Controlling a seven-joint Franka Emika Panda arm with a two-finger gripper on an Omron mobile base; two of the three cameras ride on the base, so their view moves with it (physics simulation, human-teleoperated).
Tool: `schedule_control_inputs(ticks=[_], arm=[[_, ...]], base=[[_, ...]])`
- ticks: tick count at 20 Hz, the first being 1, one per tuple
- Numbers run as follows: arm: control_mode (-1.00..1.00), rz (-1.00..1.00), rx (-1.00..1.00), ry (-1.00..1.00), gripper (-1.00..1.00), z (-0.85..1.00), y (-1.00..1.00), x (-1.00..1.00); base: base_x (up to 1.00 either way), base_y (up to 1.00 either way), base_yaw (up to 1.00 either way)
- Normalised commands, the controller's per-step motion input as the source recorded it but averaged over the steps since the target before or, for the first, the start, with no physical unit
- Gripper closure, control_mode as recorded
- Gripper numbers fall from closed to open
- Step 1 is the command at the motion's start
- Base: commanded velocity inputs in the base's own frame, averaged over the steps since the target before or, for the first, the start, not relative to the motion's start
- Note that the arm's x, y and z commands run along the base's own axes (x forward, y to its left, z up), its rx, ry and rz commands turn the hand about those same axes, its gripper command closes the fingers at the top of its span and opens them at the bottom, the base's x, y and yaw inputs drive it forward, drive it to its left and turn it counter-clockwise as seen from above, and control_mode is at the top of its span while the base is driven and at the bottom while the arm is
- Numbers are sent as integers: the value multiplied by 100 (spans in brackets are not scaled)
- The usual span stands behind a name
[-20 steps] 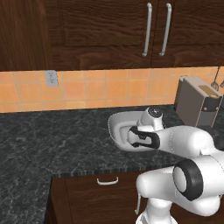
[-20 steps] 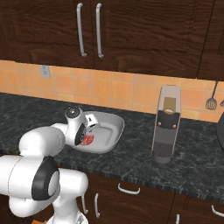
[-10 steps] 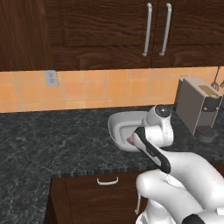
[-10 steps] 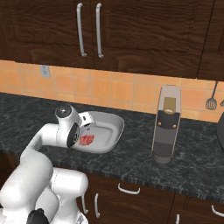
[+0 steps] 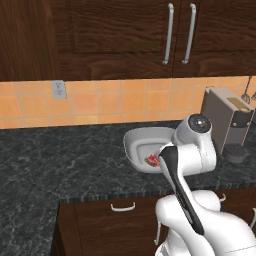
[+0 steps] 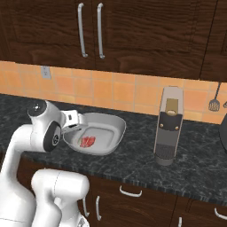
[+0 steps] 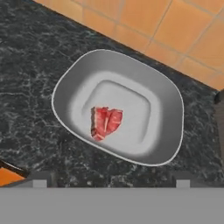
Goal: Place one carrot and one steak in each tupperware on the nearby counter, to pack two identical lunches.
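The tupperware [image 7: 170,103] with rounded corners sits on the black marbled counter [image 7: 26,87] near the tiled wall. One steak [image 7: 106,122] lies flat to the near left of its middle, red with pale streaks. My gripper [image 7: 111,178] hangs above the tray's near rim, open, with its fingertips [image 7: 41,179] wide apart and nothing between them. From the right base, the hand [image 6: 73,120] hovers over the left rim of the tupperware [image 6: 113,128], above the steak [image 6: 88,142]. From the left base, my arm covers the tray's right side; the tupperware [image 5: 137,140] rim and the steak [image 5: 151,160] still show.
A tall grey machine [image 6: 170,124] stands on the counter to the right of the tray, also in the left base view [image 5: 225,120]. Utensils [image 6: 214,104] hang on the wall at the far right. Dark drawers [image 5: 122,206] with silver handles run below the counter's front edge.
The gripper has opened and let go of the steak, which now lies in the tray. The hand has lifted away from it and the arm has swung to a new pose.
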Motion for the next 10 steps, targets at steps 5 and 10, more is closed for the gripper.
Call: schedule_control_inputs(ticks=[5,10], arm=[[-100,-15,13,0,-100,73,-4,-71],[-100,-23,23,-2,-100,39,-3,-66]], base=[[0,0,0],[0,0,0]])
